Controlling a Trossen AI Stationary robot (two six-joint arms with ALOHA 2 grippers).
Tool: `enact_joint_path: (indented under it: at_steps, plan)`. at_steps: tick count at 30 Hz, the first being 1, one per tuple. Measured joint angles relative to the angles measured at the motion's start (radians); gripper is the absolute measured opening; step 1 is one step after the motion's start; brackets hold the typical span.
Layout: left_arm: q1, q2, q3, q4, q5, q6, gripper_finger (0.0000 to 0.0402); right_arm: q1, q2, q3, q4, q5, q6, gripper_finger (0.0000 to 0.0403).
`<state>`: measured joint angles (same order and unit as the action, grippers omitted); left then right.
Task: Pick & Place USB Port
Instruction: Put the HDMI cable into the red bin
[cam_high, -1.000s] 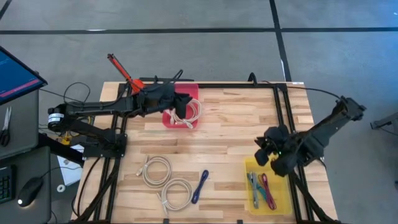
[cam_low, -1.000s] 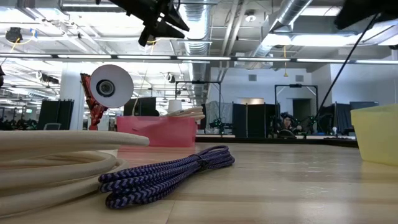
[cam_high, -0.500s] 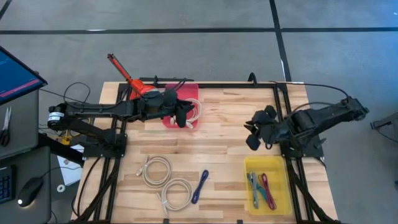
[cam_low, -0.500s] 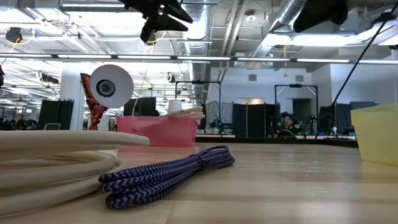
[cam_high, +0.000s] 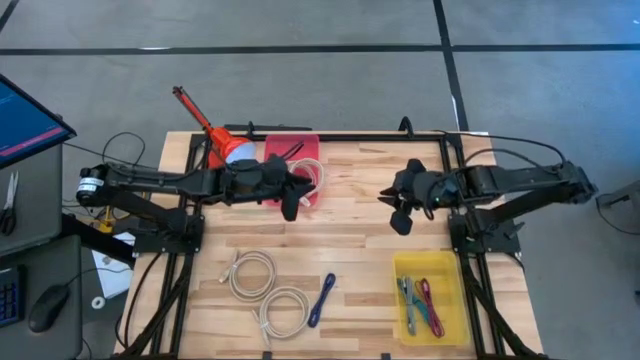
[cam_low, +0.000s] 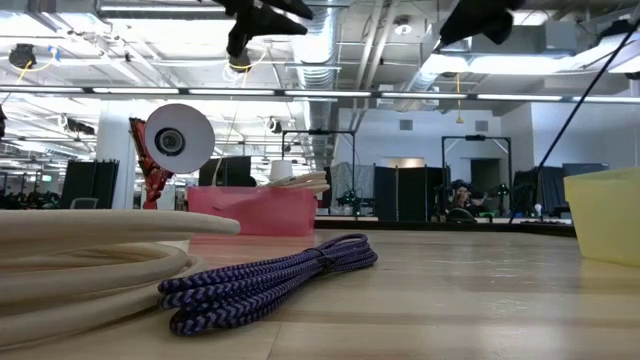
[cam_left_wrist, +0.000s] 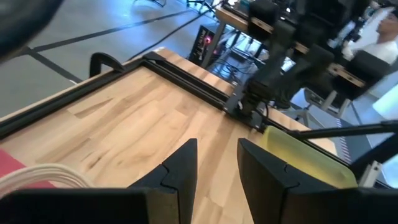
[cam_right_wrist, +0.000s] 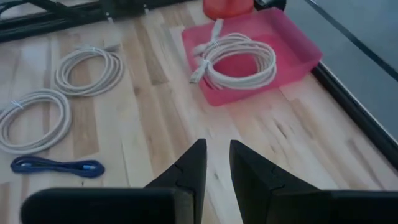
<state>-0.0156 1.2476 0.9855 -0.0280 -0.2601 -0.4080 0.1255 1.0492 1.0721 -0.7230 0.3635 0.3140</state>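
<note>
Two empty claws, left (cam_high: 291, 205) and right (cam_high: 399, 212), barely parted, flank bare table (cam_high: 360, 240) beside the red tray (cam_high: 310, 148)

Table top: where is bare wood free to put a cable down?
Free: the middle strip between the red tray and the yellow bin, under the right claw. Crowded: the front left, with two white cable coils and the blue cable.

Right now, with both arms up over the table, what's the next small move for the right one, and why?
Probably swing the right end effector toward the blue cable and lower over it. It hovers empty above bare wood, and the yellow bin on its side already holds coloured cables. The white coils near the blue cable look bound for the red bin, where the left end effector sits.
</note>
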Motion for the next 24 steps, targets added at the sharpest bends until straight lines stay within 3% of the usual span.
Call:
enact_joint_path:
  at_steps: [24]
  plan:
    - [-0.124,-0.012,-0.001,-0.002,0.000,0.000,0.0113,-0.237,0.136,0.000,0.301,-0.553,-0.235,0.0063]
